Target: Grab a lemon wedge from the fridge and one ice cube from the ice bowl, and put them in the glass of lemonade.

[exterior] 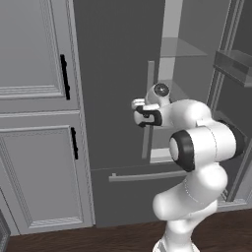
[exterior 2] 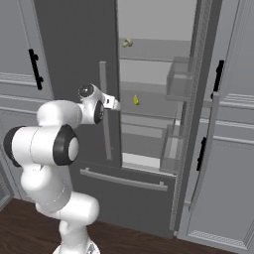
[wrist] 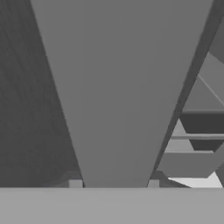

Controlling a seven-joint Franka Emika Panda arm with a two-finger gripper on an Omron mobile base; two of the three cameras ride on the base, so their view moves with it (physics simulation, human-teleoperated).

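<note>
Fridge (exterior 2: 74, 39): right door (exterior 2: 198, 99) swung open, left door shut, bottom drawer with horizontal bar (exterior 2: 124, 179) shut. Interior shelves exposed in the gap.

Lemon wedge (exterior 2: 136, 100) sitting on a middle shelf (exterior 2: 149, 106) inside the fridge, toward that shelf's left front edge, untouched, apart from the arm. Paler beige lump (exterior 2: 128, 43) one shelf higher, near that shelf's left edge.

Arm (exterior 2: 54, 144) raised in front of the shut left door, wrist pushed up to the door's long vertical handle (exterior 2: 104, 109). Fingers (exterior 2: 115, 103) level with the wedge's shelf in the right base view, right at the handle, at the edge of the opening, short of the wedge.

Hand camera: broad grey bar of the handle (wrist: 122, 87) running up the middle, one small finger tip (wrist: 75, 183) on each side of its base, other tip (wrist: 153, 183) opposite. So fingers straddling the handle, partly closed around it; firm clamp or slight gap not readable from the frames. Fridge shelves visible off to the right of the bar in that view.

Left base view: hand (exterior: 147, 114) against the same handle (exterior: 148, 108), elbow bulk in the foreground.

Light grey panelled cabinets (exterior: 37, 113) with black handles left of the fridge; more of the same to the right (exterior 2: 233, 149). Dark wood floor (exterior: 74, 238) below.
</note>
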